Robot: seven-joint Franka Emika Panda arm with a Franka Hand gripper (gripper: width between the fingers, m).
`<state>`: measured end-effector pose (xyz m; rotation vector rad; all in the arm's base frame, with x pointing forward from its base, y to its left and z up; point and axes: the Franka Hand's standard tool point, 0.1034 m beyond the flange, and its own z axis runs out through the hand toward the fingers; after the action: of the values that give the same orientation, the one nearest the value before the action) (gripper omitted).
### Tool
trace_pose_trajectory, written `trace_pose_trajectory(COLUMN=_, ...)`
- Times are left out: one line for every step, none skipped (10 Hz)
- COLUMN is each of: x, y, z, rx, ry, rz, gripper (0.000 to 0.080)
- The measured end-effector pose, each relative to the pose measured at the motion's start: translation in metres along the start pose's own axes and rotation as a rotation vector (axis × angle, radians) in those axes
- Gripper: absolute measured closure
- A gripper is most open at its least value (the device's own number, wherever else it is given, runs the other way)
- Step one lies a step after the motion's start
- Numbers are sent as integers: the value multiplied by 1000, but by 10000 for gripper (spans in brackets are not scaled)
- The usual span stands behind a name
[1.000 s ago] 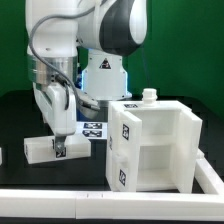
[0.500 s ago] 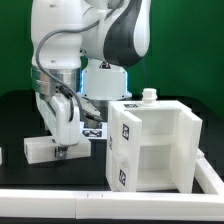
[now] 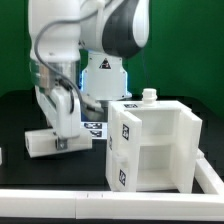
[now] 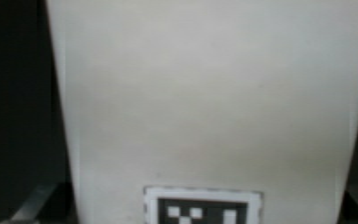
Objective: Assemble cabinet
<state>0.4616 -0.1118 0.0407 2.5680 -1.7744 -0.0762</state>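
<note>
Wrist cam is close-up and soft-focus. A flat-faced white matte plastic block (image 4: 202,95) fills the ctr of the frame and most of its width, running past two opposite frame edges, w/ straight, nearly parallel sides. Its surface is plain, no holes or seams visible. A small b/w square tag (image 4: 204,206) sits on the block's face at mid-width, partly cut off by the frame edge; its pattern is too blurred to read. Dark bkgd (image 4: 7,100) flanks the block on both sides. A greyish blurred shape (image 4: 25,205) shows in one corner beside the block; can't tell what it is.
</note>
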Motion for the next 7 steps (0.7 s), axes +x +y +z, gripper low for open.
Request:
trace_pose_trajectory(x=-3, y=-2, z=-22, rx=34, ry=-22, rz=9, gripper=242)
trace_pose_trajectory(x=-13, y=-8, z=-43, rx=61, ry=-45, rz=8, gripper=242)
trace_pose_trajectory(x=-27, y=-18, z=-64, rx=83, ry=-63, rz=16, gripper=242)
trace_pose_trajectory(x=-49, y=-31, z=-83, rx=67, ry=-90, rz=30, gripper=242)
trace_pose_trajectory(x=-70, y=-50, z=-103, rx=29, ry=-118, rz=16, gripper=242)
trace_pose_trajectory(x=-72, y=-71, z=-117, rx=18, ry=-147, rz=27, gripper=242)
trace_pose_trajectory(x=-52, y=-91, z=-126, rx=46, ry=-143, rz=64, gripper=242)
